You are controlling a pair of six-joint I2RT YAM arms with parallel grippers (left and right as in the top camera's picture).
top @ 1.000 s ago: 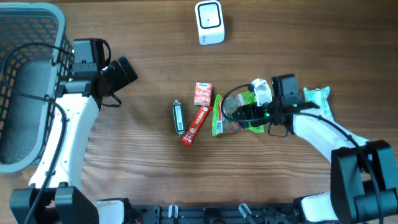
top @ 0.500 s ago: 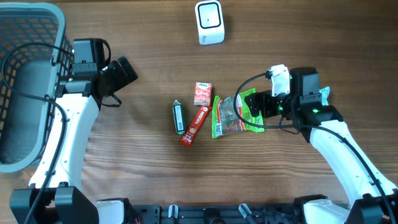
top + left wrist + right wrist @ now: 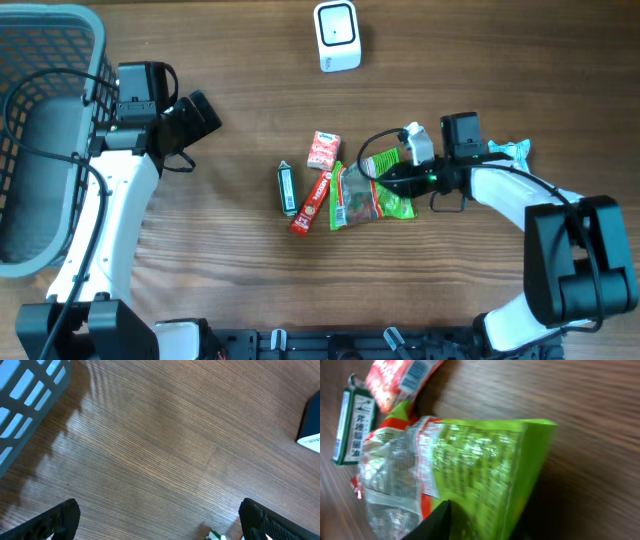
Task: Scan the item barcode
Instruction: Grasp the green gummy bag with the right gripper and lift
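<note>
Pinching the green snack bag (image 3: 360, 200): right pincer (image 3: 388, 178).

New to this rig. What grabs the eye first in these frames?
The green snack bag at table centre, apparently pinched by the right hand, with small packets to its left. Then the white scanner at the far edge and the grey basket on the left.

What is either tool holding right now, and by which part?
The right tool appears pinched on the green snack bag, at its right-hand end, nearest the arm. The left tool is open and holds nothing.
</note>
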